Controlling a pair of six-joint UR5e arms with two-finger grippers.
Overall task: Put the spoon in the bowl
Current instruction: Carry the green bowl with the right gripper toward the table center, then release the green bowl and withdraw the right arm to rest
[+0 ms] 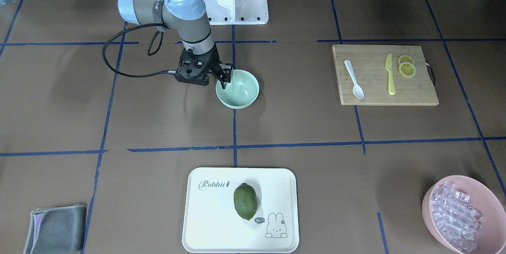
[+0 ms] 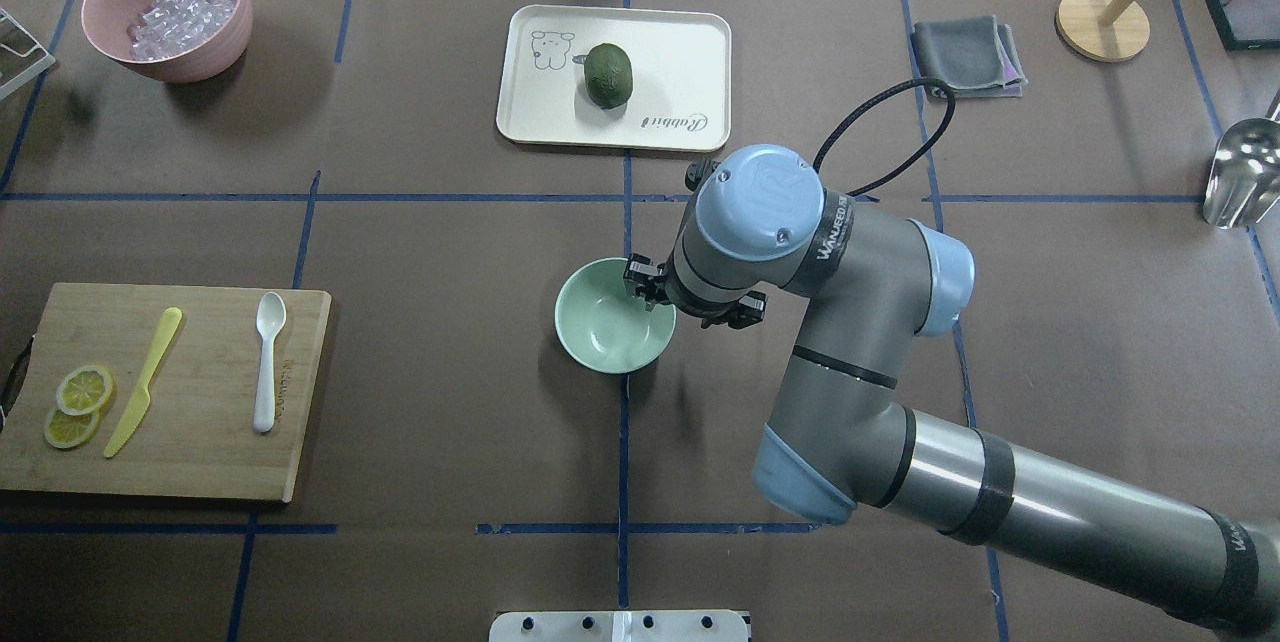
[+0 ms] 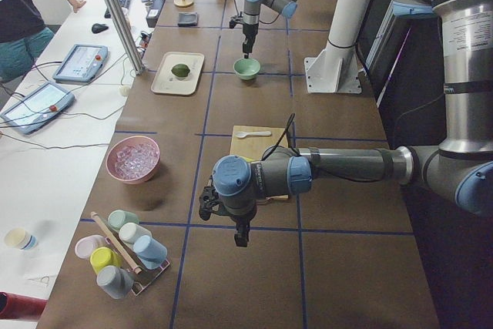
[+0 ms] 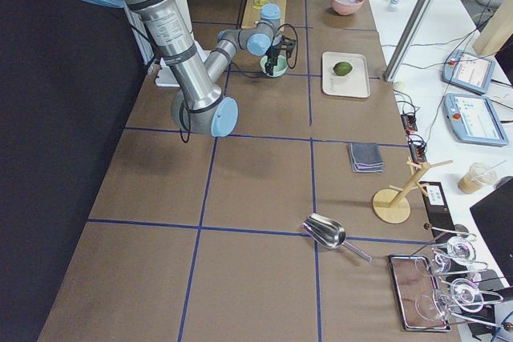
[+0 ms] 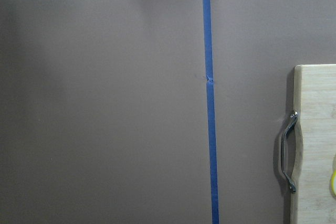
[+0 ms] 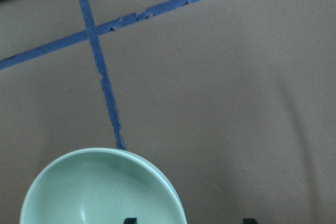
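The white spoon (image 1: 354,79) lies flat on the wooden cutting board (image 1: 371,97), next to a yellow knife (image 1: 390,75); it also shows in the overhead view (image 2: 267,360). The mint-green bowl (image 1: 242,92) stands empty at the table's centre (image 2: 605,327). My right gripper (image 1: 226,76) is at the bowl's rim on the robot's right side. It is open: in the right wrist view (image 6: 190,220) one fingertip is over the bowl (image 6: 100,192) and the other outside it. My left gripper (image 3: 241,236) hangs over bare table beyond the board's handle end, far from the spoon. I cannot tell if it is open or shut.
Two lemon slices (image 1: 406,67) lie on the board, which has a metal handle (image 5: 287,150). A white tray (image 1: 209,222) holds a dark green fruit (image 1: 245,201). A pink bowl (image 1: 429,202) of clear pieces and a grey cloth (image 1: 55,228) sit at the far corners.
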